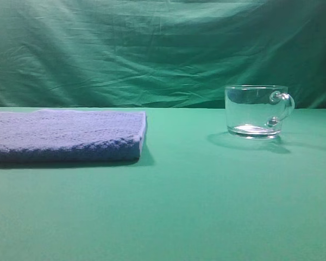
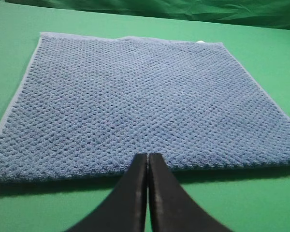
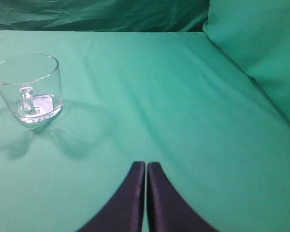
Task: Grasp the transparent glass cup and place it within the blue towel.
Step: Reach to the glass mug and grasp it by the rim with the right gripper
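My left gripper [image 2: 147,159] is sitting at six o'clock in my left wrist view, its two dark fingers [image 2: 130,193] pressing together tip to tip with nothing between them. It is hovering over the green cloth [image 2: 261,203] just short of the towel's near edge, apart from it. The towel [image 2: 135,101] is lying flat straight ahead at twelve o'clock, blue and nubby, filling most of that view and casting a thin shadow along its near edge.

My right gripper [image 3: 146,166] is likewise resting at six o'clock in my right wrist view, fingers [image 3: 130,203] closing flat against each other and holding nothing. The cup [image 3: 28,89] is standing upright well away at about ten o'clock from my fingertips, clear glass with a thick base, its small loop handle [image 3: 27,99] facing toward me. It is sitting directly on the green cloth, throwing pale shadows toward the near side. A raised fold of green fabric [image 3: 261,53] is lying at two o'clock.

In the high view neither of my grippers is showing. The towel [image 1: 65,136] is lying at nine o'clock, running off the left edge, and the cup [image 1: 255,111] is standing at three o'clock, well apart from it, with bare green cloth between them and its handle pointing right. The wrinkled green backdrop [image 1: 152,49] is hanging behind both, farthest away
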`<state>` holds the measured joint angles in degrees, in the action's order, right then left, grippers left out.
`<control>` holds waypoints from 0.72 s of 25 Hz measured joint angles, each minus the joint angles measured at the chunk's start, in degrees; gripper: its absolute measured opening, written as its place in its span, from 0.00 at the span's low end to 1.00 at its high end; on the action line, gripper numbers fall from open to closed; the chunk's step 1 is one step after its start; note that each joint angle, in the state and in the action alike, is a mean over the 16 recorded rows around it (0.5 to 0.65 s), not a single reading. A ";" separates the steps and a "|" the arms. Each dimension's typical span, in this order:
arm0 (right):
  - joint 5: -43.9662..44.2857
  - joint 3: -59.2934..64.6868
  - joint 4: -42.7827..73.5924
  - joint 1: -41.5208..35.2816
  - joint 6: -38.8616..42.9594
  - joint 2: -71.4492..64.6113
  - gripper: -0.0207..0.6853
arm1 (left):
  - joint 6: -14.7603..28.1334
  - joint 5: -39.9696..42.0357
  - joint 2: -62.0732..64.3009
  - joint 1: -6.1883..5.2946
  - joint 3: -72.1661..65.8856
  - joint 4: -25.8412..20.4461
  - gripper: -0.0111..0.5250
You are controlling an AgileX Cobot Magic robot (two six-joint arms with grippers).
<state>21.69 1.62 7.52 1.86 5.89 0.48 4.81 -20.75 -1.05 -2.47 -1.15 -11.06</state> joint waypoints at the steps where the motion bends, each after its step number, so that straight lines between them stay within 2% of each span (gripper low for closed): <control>1: 0.00 0.00 0.00 0.00 0.02 0.00 0.03 | 0.00 0.00 0.00 0.00 0.00 0.00 0.02; 18: 0.00 0.00 0.00 0.00 0.27 0.00 0.03 | 0.00 0.00 0.00 0.00 0.00 0.00 0.02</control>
<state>21.69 1.62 7.52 1.86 6.17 0.48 4.81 -20.75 -1.05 -2.47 -1.15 -11.06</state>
